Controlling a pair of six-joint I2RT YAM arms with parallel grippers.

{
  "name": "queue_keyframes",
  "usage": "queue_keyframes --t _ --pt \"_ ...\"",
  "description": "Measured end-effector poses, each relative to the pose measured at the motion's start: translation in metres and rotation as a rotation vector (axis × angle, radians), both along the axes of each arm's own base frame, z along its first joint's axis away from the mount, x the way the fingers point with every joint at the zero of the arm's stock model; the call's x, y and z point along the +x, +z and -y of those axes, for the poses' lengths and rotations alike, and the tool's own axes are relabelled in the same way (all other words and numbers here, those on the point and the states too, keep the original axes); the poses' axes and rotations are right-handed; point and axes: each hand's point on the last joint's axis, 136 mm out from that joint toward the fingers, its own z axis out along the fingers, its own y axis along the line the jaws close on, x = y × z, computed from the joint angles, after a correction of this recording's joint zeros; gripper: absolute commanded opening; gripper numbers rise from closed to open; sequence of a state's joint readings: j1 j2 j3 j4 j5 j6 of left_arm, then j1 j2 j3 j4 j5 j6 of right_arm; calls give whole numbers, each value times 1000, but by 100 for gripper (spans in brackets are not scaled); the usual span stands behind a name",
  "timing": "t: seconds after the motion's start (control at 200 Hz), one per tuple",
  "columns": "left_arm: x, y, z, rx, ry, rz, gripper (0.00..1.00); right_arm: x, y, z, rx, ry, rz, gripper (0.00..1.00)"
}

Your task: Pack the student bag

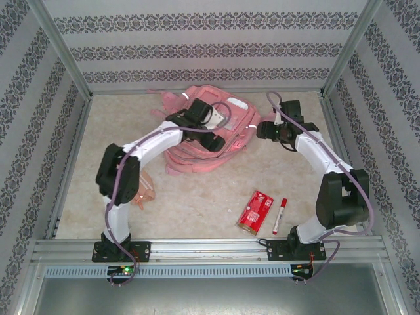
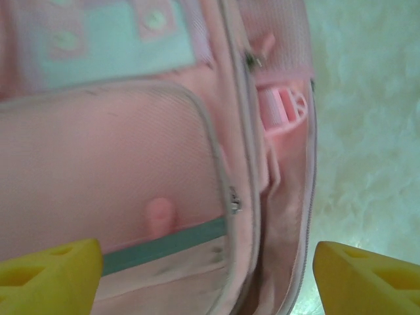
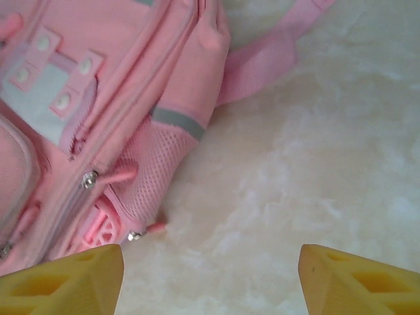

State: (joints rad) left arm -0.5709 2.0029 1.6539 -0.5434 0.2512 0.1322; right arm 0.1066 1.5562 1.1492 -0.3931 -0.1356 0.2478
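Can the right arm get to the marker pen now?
Probably yes. The marker pen lies uncovered near that arm's base, apart from the red can; the right gripper is open and empty.

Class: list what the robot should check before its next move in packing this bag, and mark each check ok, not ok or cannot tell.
1. The left end effector is open, over the bag: ok.
2. The right end effector is open and empty: ok.
3. The bag's main zip is open: cannot tell.
4. The can and marker lie free on the table: ok.
5. The peach item on the left is identified: cannot tell.
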Motion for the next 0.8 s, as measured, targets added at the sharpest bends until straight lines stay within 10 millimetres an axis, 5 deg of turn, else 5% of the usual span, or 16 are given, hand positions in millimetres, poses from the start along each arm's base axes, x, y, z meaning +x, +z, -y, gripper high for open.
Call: queue_keyframes --t 0.135,0.17,0.21,0.405,0.5,0.799 --pt "-1 -37 5 94 -2 -61 79 8 5 -7 -11 74 54 85" --pt "3 -43 1 125 16 -59 78 10 5 -7 -17 81 57 97" --pt "9 -47 -3 154 37 -50 75 12 3 -6 -30 80 55 98" --pt "19 -50 -19 255 125 -14 22 26 8 28 -155 -85 74 98" --pt "24 -44 -21 264 129 5 1 28 10 29 -148 -67 85 98" --pt "21 -11 -18 220 58 27 0 21 -3 -56 22 595 108 86"
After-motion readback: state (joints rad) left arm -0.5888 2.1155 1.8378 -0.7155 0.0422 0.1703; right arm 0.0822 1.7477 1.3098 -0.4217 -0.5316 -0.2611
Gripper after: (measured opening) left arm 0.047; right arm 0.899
